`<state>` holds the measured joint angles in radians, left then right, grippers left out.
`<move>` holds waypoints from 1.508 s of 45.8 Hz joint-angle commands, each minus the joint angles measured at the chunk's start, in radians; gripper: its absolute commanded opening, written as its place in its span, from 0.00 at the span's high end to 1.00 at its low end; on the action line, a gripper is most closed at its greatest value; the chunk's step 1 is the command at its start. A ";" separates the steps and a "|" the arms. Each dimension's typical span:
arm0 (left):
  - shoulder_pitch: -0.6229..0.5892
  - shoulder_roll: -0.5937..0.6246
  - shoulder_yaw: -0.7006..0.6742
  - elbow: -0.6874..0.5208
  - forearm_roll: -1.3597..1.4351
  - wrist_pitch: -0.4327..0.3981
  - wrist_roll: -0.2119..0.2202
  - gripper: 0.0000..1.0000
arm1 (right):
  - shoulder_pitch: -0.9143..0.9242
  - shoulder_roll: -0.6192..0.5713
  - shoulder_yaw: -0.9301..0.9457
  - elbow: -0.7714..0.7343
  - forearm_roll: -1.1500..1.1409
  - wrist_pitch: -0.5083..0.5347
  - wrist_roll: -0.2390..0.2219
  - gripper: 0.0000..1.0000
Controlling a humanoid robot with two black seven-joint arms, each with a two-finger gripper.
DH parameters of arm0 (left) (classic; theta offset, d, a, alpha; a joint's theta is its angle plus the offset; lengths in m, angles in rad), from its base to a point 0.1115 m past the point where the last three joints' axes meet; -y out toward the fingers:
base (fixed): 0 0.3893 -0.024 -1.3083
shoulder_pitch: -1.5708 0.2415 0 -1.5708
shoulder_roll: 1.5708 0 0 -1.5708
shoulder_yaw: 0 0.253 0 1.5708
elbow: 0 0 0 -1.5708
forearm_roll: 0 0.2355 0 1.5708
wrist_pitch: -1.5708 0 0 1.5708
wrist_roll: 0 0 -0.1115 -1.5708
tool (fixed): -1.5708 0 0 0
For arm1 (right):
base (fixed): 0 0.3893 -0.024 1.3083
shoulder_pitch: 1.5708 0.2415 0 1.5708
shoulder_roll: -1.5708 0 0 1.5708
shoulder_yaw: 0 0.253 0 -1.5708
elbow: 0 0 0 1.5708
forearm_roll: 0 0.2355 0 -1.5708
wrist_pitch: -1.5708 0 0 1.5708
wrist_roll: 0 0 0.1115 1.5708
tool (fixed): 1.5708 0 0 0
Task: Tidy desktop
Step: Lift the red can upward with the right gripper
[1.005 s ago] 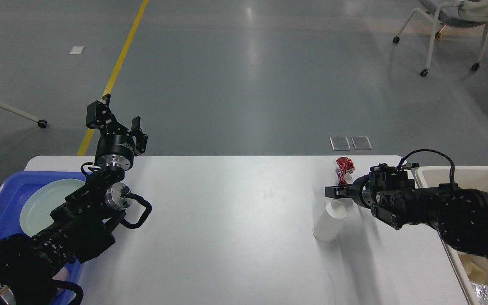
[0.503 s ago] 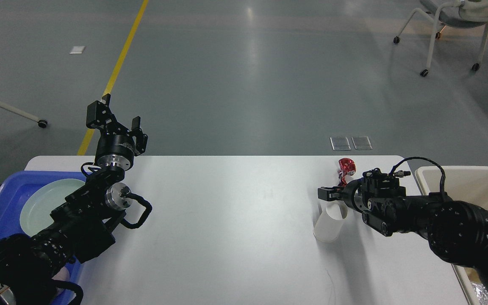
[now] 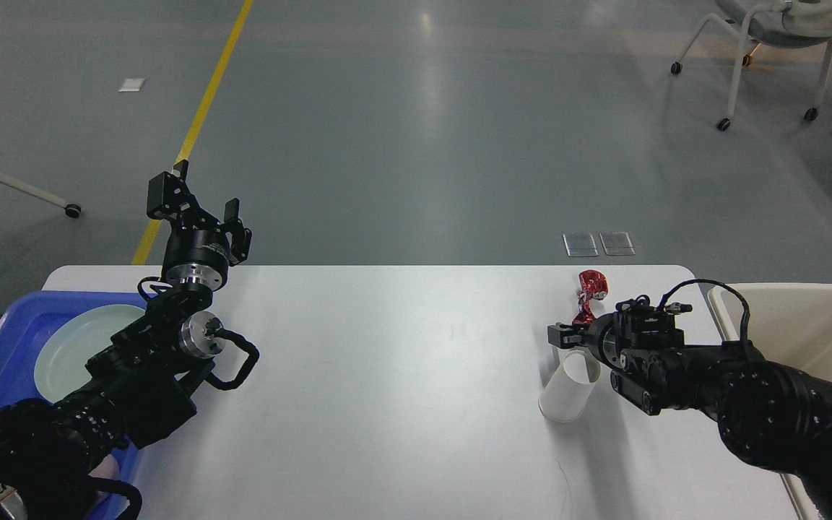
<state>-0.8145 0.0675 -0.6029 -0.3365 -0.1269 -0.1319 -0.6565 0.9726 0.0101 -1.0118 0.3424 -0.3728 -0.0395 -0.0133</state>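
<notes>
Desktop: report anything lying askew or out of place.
A white paper cup stands upright on the desktop, right beside the right gripper. A crumpled red wrapper sits loose near the far edge. No spill is visible.

Right gripper (image 3: 559, 336) meets the cup (image 3: 568, 387), grip unclear; red wrapper (image 3: 589, 295) beside.

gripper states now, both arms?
Left gripper: open, empty, raised above the desktop's far edge.
Right gripper: at the cup's rim; cannot tell.
</notes>
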 commanded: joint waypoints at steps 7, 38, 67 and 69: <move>0.000 0.000 0.000 -0.001 0.000 0.000 0.000 0.00 | -0.002 0.002 0.001 -0.013 0.003 0.000 -0.040 0.21; 0.000 0.000 0.000 0.001 0.000 0.000 0.000 0.00 | 0.002 -0.005 -0.010 -0.008 0.003 0.017 -0.036 0.66; 0.000 0.000 0.000 -0.001 0.000 0.000 0.000 0.00 | 0.483 -0.163 0.061 0.196 0.020 0.334 0.041 0.66; 0.000 0.000 0.000 0.001 0.001 0.000 0.000 0.00 | 0.560 -0.203 0.097 0.237 0.020 0.415 0.045 0.66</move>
<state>-0.8145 0.0675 -0.6029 -0.3360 -0.1265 -0.1319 -0.6565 1.3476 -0.1084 -0.9824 0.4812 -0.3552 0.2004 0.0104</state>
